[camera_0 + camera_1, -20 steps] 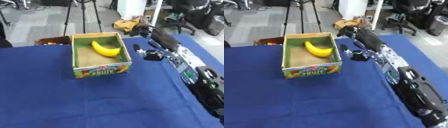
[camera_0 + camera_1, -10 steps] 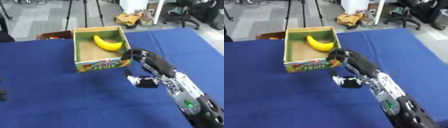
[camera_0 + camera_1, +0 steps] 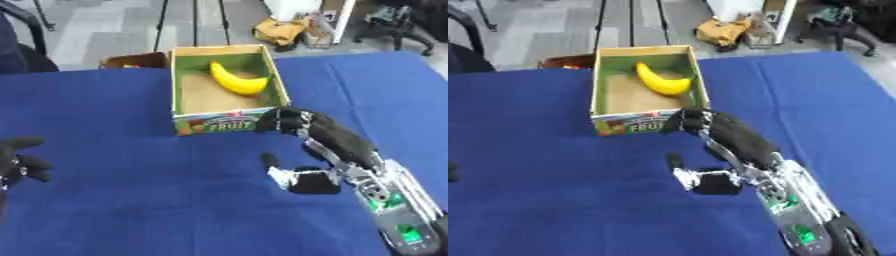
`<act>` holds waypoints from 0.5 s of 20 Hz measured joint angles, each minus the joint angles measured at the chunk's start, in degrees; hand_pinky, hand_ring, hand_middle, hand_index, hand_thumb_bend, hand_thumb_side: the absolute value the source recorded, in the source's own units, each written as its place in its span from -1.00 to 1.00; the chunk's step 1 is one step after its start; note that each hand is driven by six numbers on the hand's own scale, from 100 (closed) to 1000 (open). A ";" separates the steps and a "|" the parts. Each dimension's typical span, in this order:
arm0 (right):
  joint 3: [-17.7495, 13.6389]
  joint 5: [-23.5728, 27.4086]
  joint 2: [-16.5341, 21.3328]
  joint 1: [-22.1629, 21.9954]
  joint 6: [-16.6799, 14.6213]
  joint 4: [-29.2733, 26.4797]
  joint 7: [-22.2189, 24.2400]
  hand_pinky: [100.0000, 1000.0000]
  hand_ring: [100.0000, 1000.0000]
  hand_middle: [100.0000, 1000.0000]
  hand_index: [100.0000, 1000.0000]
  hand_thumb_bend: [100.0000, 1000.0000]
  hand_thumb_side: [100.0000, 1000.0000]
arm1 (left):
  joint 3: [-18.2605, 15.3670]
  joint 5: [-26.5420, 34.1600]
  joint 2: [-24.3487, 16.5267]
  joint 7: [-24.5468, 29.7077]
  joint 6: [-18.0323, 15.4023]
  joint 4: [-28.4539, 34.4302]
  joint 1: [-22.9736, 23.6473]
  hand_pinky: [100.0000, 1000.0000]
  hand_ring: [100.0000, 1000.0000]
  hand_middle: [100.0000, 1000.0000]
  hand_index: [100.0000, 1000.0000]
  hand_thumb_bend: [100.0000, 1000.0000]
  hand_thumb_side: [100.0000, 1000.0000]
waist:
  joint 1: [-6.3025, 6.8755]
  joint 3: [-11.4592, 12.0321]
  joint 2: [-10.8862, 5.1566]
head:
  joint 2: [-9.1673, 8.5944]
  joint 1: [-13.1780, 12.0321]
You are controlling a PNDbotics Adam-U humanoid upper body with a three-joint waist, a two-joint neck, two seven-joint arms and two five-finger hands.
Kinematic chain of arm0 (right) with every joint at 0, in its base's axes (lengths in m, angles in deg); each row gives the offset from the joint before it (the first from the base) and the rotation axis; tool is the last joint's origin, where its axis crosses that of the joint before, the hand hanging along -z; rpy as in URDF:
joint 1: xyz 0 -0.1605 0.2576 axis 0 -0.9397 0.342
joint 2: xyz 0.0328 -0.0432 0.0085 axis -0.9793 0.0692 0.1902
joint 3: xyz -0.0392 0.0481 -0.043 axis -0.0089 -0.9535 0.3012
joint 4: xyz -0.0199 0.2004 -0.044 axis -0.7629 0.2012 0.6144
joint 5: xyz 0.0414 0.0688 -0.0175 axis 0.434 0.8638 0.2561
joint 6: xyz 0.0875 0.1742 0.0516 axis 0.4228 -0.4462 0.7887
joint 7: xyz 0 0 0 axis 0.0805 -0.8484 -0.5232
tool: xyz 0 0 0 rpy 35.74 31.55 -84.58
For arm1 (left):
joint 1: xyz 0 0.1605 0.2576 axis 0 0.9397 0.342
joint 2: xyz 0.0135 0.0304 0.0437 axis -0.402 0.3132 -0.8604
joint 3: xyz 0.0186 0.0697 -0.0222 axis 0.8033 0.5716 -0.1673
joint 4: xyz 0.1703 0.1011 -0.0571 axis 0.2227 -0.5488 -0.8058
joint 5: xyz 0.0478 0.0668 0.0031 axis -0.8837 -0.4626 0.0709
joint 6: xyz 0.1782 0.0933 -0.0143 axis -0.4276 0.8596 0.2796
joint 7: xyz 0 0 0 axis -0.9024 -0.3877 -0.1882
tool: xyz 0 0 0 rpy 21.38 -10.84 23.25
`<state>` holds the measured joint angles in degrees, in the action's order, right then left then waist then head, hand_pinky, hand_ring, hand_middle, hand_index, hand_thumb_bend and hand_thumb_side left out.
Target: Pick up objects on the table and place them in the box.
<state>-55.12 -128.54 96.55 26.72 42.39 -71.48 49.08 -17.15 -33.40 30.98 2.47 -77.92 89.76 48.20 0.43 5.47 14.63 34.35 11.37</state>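
Both eye views catch the left hand (image 3: 19,162) resting relaxed at the lower left edge, while the right hand (image 3: 284,121) sits open and empty just beside the cardboard box (image 3: 184,121), smooth yellow banana (image 3: 236,81) inside, with loads of free blue-cloth tabletop (image 3: 131,200) around.

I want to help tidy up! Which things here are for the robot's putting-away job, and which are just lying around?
For the job:
- box
- banana, already lying in the box
- right hand, by the box's front corner
- left hand, at the left edge

Just lying about:
- red-brown thing behind the box
- yellow bag on the floor
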 measured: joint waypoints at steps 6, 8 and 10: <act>-0.34 0.77 -0.16 -0.42 0.08 -0.33 1.28 0.12 0.69 0.44 0.54 -1.00 -0.56 | -0.01 -0.02 0.00 -0.02 -0.02 -0.04 0.00 -0.13 0.00 0.34 0.36 0.06 0.62 | -0.11 -0.48 0.02 | 0.40 -0.90; -0.44 0.98 -0.18 -0.44 0.03 -0.38 1.35 0.12 0.69 0.44 0.54 -1.00 -0.57 | -0.01 -0.03 0.00 -0.04 -0.04 -0.07 0.00 -0.13 0.00 0.34 0.36 0.06 0.62 | -0.16 -0.59 0.07 | 0.40 -0.89; -0.57 1.01 -0.18 -0.47 -0.05 -0.43 1.43 0.12 0.69 0.44 0.54 -1.00 -0.57 | -0.01 -0.10 0.00 -0.04 -0.04 -0.19 0.00 -0.14 0.00 0.34 0.36 0.06 0.63 | -0.15 -1.02 0.18 | 0.40 -0.78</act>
